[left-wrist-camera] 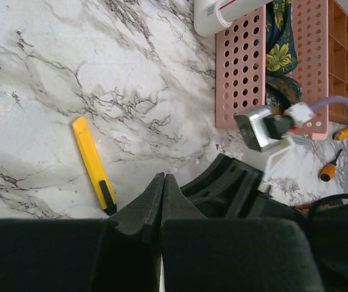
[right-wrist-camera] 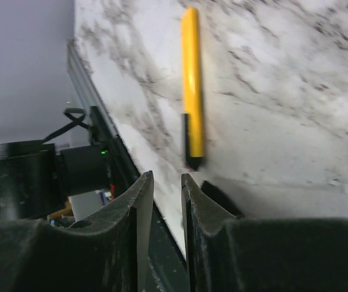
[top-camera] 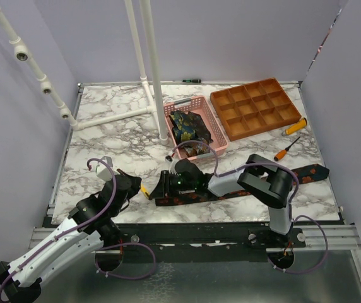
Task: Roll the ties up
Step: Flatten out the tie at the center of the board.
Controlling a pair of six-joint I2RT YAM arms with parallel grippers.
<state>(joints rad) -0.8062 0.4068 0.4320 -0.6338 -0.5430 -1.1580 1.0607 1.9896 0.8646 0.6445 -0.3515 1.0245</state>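
A long dark tie with orange-red flowers (top-camera: 308, 172) lies flat along the table's near side, partly under my right arm. Flowered ties (top-camera: 187, 126) are bunched in the pink basket (top-camera: 213, 120); they also show in the left wrist view (left-wrist-camera: 280, 45). My right gripper (top-camera: 158, 187) hovers low at the flowered tie's left end; in its wrist view (right-wrist-camera: 165, 176) the jaws stand slightly apart with nothing between them. My left gripper (top-camera: 135, 187) is just left of it, shut and empty (left-wrist-camera: 163, 176). A yellow cutter (left-wrist-camera: 93, 165) lies between the two grippers (right-wrist-camera: 191, 85).
An orange compartment tray (top-camera: 254, 107) stands at the back right. One orange-handled screwdriver and a thick yellow tool lie beside it. A white pipe frame (top-camera: 144, 69) rises at the back left, with its foot by the basket. The table's front edge runs just below the grippers.
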